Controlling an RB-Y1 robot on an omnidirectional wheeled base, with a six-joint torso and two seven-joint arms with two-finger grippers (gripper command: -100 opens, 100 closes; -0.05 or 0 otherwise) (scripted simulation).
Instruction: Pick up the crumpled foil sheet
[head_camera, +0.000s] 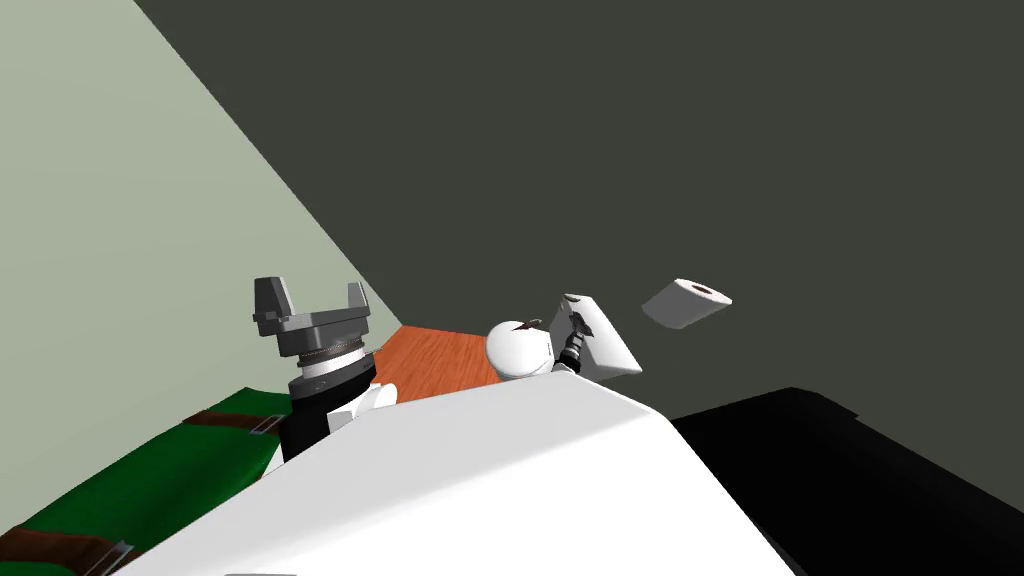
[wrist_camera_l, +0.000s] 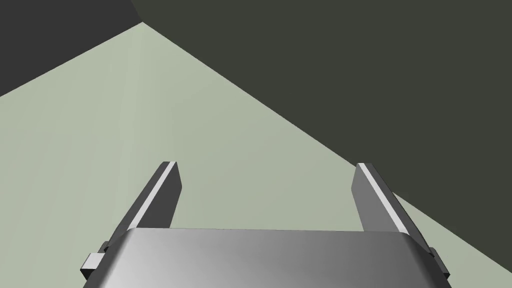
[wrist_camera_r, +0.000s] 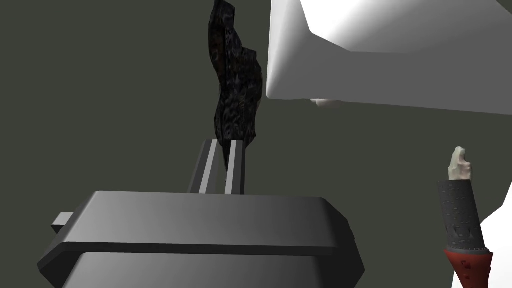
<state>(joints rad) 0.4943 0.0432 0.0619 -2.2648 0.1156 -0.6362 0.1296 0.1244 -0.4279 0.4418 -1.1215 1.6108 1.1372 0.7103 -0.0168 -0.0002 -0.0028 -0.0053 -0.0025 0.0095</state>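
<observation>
**Foil pinched in the right gripper**

The foil (wrist_camera_r: 235, 85) is held in the air. It is drawn almost black, flecked with a fine grey speckle, and its surface is rough and creased. It is a thin, ragged sheet, crumpled into a narrow strip with jagged, uneven edges. It stands on end, rising from the right gripper (wrist_camera_r: 226, 145) along the line of the fingers, bulging midway and narrowing to a bent tip at the far end. Its near end sits between the two fingers, which are drawn close together and press it from both sides. Its widest part is just beside the corner of a white block (wrist_camera_r: 380, 75); whether they touch cannot be told.
</observation>
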